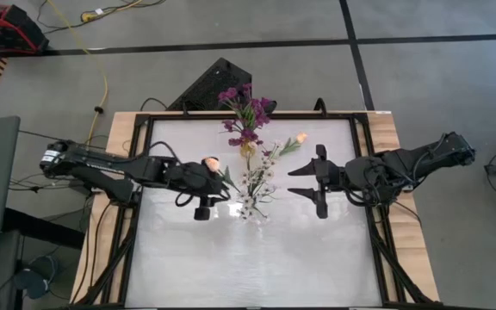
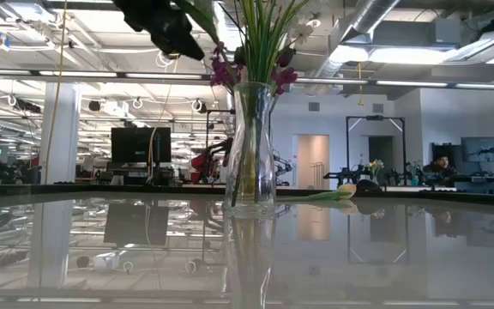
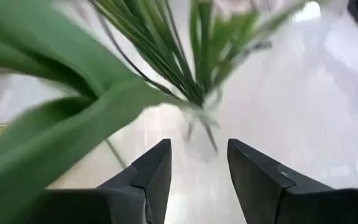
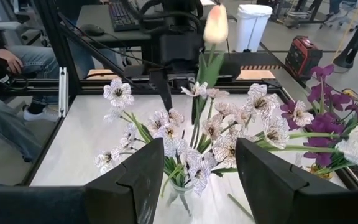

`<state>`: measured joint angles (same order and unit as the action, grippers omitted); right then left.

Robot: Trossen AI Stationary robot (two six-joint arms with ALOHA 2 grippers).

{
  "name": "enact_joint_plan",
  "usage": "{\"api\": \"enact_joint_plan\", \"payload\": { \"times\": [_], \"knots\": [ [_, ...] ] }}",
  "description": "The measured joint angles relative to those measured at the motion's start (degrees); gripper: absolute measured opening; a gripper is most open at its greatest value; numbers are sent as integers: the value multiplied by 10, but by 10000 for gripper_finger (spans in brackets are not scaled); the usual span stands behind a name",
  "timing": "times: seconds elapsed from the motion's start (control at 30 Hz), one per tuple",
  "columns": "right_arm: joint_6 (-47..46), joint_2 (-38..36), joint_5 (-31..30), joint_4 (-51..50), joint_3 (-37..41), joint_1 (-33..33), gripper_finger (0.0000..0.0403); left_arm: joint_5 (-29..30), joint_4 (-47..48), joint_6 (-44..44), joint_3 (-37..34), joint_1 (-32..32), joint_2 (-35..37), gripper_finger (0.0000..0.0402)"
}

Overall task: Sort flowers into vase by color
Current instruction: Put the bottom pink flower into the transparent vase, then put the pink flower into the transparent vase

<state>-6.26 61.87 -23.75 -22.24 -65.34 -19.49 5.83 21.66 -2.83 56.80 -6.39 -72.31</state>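
Seemingly just letting go, the left end effector (image 1: 203, 209) hovered spread beside the vase (image 2: 251, 146), a peach tulip (image 1: 211, 163) leaning there; the right end effector (image 1: 317, 192) waited spread opposite, clear of the flowers (image 1: 246, 112).

Two vases, two peach tulip buds (image 1: 212, 162), two purple sprays (image 1: 246, 108).
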Motion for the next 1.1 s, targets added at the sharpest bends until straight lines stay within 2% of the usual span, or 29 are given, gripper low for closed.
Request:
{"api": "enact_joint_plan", "payload": {
  "times": [0.27, 0.47, 0.53, 0.7, 0.93, 1.1],
  "knots": [
    [-13, 0, 0, -12, 0, 0, 224, -45, 170, -80, 88, 0, -47, 146],
    [-15, 0, 0, -17, 0, 0, 224, -91, 184, -122, 100, 0, -44, 139],
    [-15, 0, 0, -18, 0, 0, 224, -81, 180, -120, 101, 0, -44, 135],
    [-14, 0, 0, -18, 0, 0, 224, -10, 177, -99, 101, 0, -44, 113],
    [-14, 0, 1, -25, 0, 0, 224, -4, 202, -88, 101, 0, -39, 71],
    [-17, 0, 1, -29, 0, 0, 224, 31, 238, -70, 101, 0, -2, 57]
  ]
}}
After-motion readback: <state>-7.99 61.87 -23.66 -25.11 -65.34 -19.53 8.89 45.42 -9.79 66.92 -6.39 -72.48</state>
